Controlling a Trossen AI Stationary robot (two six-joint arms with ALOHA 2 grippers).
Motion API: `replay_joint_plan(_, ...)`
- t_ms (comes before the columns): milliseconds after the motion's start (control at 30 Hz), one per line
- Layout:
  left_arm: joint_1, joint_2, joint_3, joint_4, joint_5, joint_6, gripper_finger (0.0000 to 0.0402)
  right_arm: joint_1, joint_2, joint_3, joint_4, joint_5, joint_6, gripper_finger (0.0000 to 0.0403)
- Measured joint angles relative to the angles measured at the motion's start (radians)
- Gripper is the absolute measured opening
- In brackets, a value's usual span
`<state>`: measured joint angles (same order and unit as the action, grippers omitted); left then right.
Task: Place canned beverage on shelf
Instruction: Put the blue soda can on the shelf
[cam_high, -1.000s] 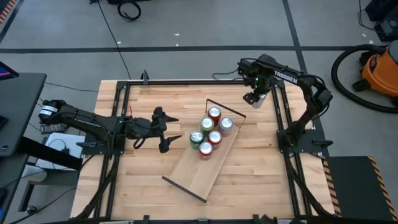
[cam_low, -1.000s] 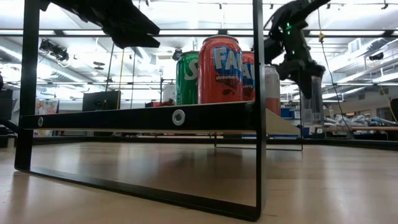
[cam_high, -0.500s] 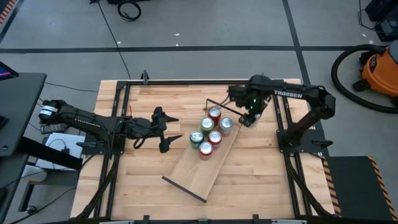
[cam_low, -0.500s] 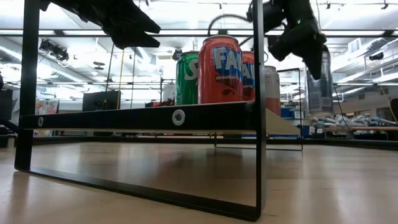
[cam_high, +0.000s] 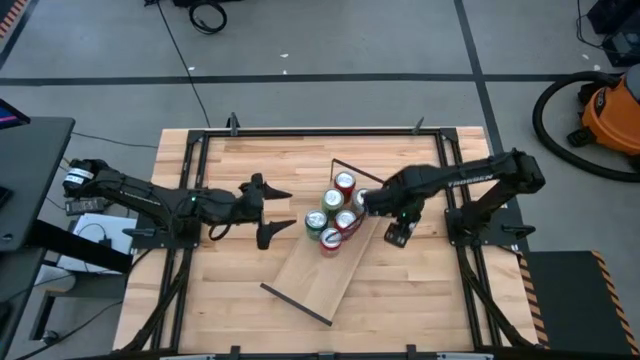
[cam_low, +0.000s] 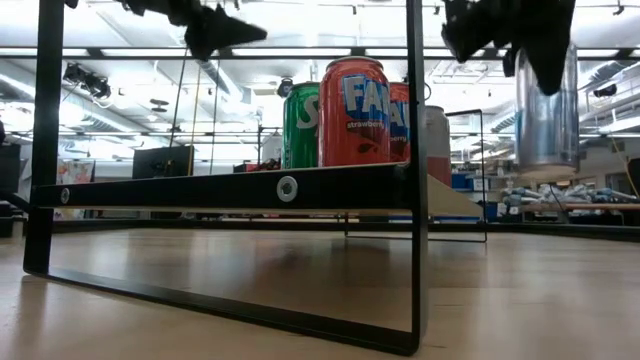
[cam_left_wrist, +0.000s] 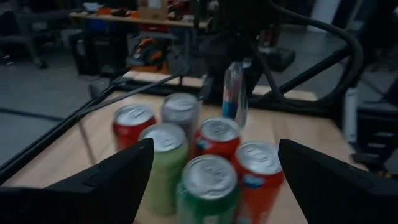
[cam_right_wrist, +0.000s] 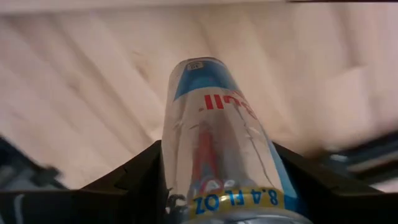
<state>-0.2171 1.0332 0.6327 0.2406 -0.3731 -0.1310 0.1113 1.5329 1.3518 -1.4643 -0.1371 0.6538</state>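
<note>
At three o'clock of the can cluster (cam_high: 335, 213) on the shelf (cam_high: 312, 268), the right end effector (cam_high: 397, 236) clamps a slim silver-blue can (cam_right_wrist: 217, 143) above the tabletop (cam_high: 240, 300), while the left end effector (cam_high: 268, 210) hovers wide at nine o'clock.

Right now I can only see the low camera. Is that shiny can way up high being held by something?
Observer: Yes. The right wrist view shows the right gripper clamped on that slim silver-and-blue can.
Operator: Is it over the shelf?
Observer: Not yet. From above, that gripper hangs over the wooden tabletop, just off the long edge of the light-wood shelf board, beside the cluster of red, green and silver cans.
Operator: Where's the other arm?
Observer: The left gripper hovers open on the cans' opposite side.
</note>
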Motion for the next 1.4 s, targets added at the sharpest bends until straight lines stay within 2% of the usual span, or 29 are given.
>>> replay_joint_plan(133,-0.031,0.0,0.0,0.033,0.001,0.022,0.0355,0.078,0.0,0.0,0.126,-0.051,0.165,0.0253)
replay_joint_plan(300,-0.046,0.0,0.0,0.039,0.0,0.142,0.0355,0.138,0.0,0.0,0.259,-0.075,0.34,0.0253)
replay_joint_plan(600,-0.045,0.0,0.0,0.053,0.0,0.355,0.0355,0.223,0.001,0.0,0.264,-0.058,0.744,0.0253)
replay_joint_plan(933,-0.053,0.0,0.0,0.06,-0.001,0.429,0.0355,0.311,0.043,0.0,0.263,-0.093,1.164,0.0253)
replay_joint_plan(1233,-0.082,0.0,0.0,0.112,-0.001,0.461,0.0355,0.32,0.169,0.0,0.283,-0.204,1.344,0.0253)
replay_joint_plan(1400,-0.114,0.0,0.0,0.07,0.0,0.461,0.0355,0.318,0.221,0.0,0.354,-0.179,1.384,0.0252)
